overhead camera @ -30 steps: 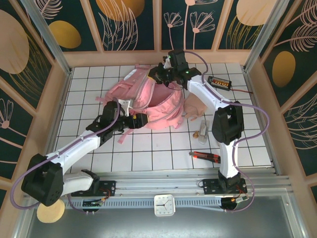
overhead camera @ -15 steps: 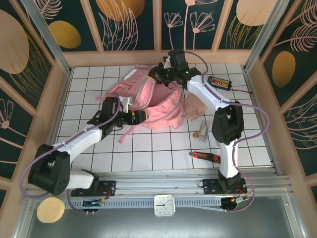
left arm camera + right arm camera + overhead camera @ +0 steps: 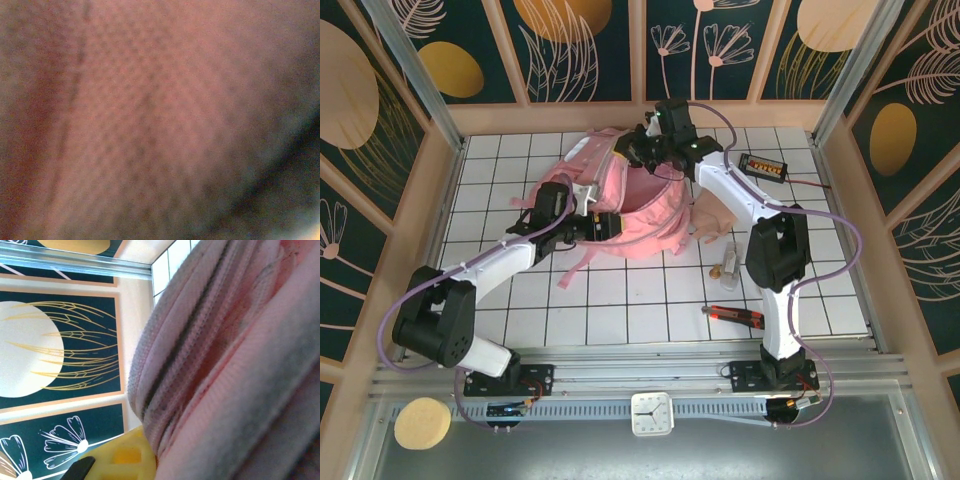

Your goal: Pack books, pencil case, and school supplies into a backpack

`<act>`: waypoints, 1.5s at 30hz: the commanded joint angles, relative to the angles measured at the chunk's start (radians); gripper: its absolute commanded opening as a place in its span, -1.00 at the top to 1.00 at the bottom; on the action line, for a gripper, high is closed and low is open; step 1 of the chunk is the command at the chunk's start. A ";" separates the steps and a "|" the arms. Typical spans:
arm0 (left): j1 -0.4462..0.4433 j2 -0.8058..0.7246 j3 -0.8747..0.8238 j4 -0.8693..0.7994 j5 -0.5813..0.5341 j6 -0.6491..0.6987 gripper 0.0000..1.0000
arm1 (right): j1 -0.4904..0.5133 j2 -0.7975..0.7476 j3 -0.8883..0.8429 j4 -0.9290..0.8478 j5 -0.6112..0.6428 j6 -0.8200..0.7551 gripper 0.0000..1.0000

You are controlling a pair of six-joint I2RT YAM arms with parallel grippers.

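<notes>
The pink backpack (image 3: 638,205) lies open-mouthed in the middle of the tiled table. My right gripper (image 3: 642,152) is at its far rim and shut on the fabric. In the right wrist view a yellow finger (image 3: 122,460) presses against folded backpack (image 3: 225,365) seams. My left gripper (image 3: 605,227) pushes into the near-left edge of the backpack; blurred pink backpack fabric (image 3: 150,110) hides its jaws. The pale-pink pencil case (image 3: 716,214) lies just right of the backpack. Small silvery school supplies (image 3: 728,263) sit nearer the front. The books are out of view.
A black wired box with orange buttons (image 3: 762,165) sits at the back right. A red-and-black tool (image 3: 736,316) lies at the front right, near the right arm's base. Pink straps (image 3: 575,268) trail from the backpack toward the front. Wooden walls (image 3: 440,200) enclose the table.
My left arm has swung forward and right, driving its gripper deeper into the backpack's near-left edge. The backpack's left side has barely moved. The right arm holds still.
</notes>
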State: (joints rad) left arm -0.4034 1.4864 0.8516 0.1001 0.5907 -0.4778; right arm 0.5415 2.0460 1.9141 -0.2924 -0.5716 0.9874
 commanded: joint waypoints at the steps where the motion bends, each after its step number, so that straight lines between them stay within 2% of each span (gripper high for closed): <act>1: 0.006 0.014 0.039 0.049 0.034 0.046 -0.14 | 0.036 -0.030 0.079 0.106 -0.074 0.043 1.00; 4: 0.005 0.008 0.033 0.089 0.053 0.034 -0.09 | 0.035 -0.030 0.074 0.104 -0.070 0.041 1.00; 12: 0.005 0.015 0.032 0.116 0.074 0.014 -0.12 | 0.037 -0.023 0.077 0.113 -0.069 0.051 1.00; 17: 0.002 0.025 0.026 0.114 0.073 0.014 0.02 | 0.038 -0.017 0.085 0.114 -0.070 0.057 1.00; 25: 0.001 0.063 0.050 0.090 0.022 0.008 0.42 | 0.044 -0.021 0.089 0.118 -0.066 0.068 1.00; 31: -0.001 0.075 0.061 0.081 -0.002 0.009 0.46 | 0.050 -0.028 0.086 0.119 -0.060 0.073 1.00; 35: -0.005 0.090 0.077 0.052 -0.002 0.018 0.77 | 0.051 -0.029 0.082 0.120 -0.060 0.073 1.00; 41: -0.005 0.046 0.099 -0.137 -0.066 0.122 1.00 | 0.023 -0.052 0.047 0.106 -0.058 0.049 1.00; 45: -0.003 -0.031 0.091 -0.355 -0.211 0.235 1.00 | 0.011 -0.068 0.030 0.073 -0.053 0.008 1.00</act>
State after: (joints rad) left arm -0.4080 1.5066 0.9295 -0.0570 0.5152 -0.3546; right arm 0.5434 2.0525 1.9232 -0.2966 -0.5476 1.0157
